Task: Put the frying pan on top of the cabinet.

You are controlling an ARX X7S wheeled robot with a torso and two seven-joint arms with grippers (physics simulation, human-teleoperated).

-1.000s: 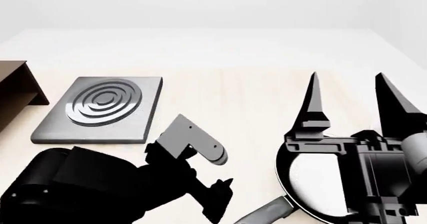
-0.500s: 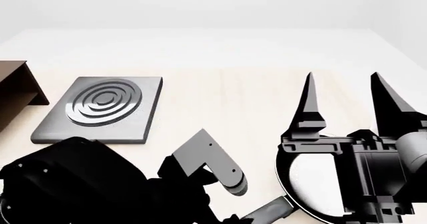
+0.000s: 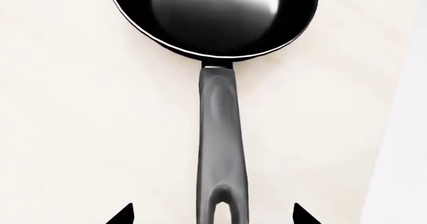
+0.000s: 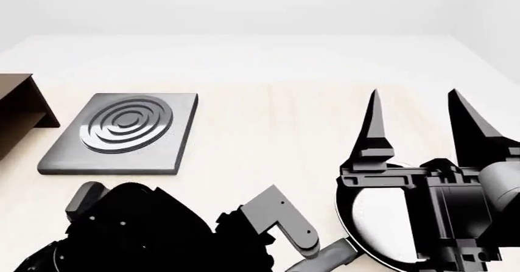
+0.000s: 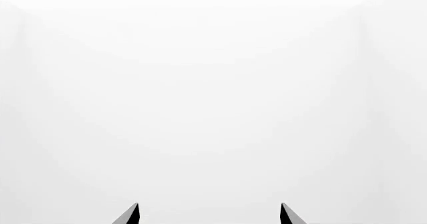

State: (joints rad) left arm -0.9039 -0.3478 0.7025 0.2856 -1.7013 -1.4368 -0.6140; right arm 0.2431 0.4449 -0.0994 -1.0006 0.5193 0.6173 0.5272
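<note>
The frying pan (image 3: 213,18) lies flat on the pale table, its long grey handle (image 3: 222,149) running toward my left gripper (image 3: 213,215). That gripper is open, and the handle's forked end sits between its two tips, touching neither. In the head view the frying pan (image 4: 374,220) lies at the lower right, mostly hidden under my right gripper (image 4: 413,92), which is open and holds nothing above it. The right wrist view shows only blank white beyond my right gripper (image 5: 210,214). The brown cabinet (image 4: 18,108) shows at the far left edge.
A square grey hotplate (image 4: 122,132) with rings lies between the cabinet and the middle of the table. My black left arm (image 4: 146,232) fills the lower left. The table's edge (image 3: 390,134) runs close beside the pan's handle.
My left arm has swung right and lower toward the pan's handle. The right gripper has drifted slightly left. The pan has not moved.
</note>
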